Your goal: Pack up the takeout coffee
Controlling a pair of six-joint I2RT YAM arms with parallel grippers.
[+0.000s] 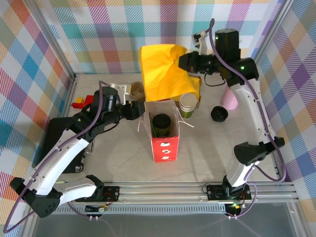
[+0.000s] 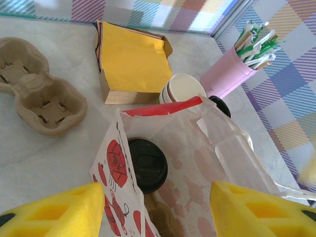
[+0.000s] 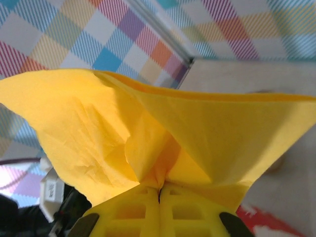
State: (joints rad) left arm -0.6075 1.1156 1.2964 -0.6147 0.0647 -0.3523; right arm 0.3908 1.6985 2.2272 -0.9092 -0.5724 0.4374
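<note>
The takeout coffee point(image 1: 161, 122) stands upright inside an open red-and-white paper bag point(image 1: 164, 145) at the table's middle; its black lid point(image 2: 146, 164) shows through the bag's mouth. My left gripper point(image 1: 136, 109) is at the bag's left rim. It is open, and its yellow fingers point(image 2: 54, 212) are close to the bag's near wall point(image 2: 116, 168) without pinching it. My right gripper point(image 1: 183, 62) hangs above and behind the bag, shut on a yellow napkin point(image 1: 163, 74). The napkin point(image 3: 197, 133) fans out from the closed fingertips point(image 3: 159, 190).
A stack of green-and-white cups point(image 1: 187, 104) stands just right of the bag. Farther right are a loose black lid point(image 1: 218, 114) and a pink cup of sticks point(image 1: 229, 101). A box of yellow napkins point(image 2: 131, 59) and a brown cup carrier point(image 2: 39, 94) sit behind the bag.
</note>
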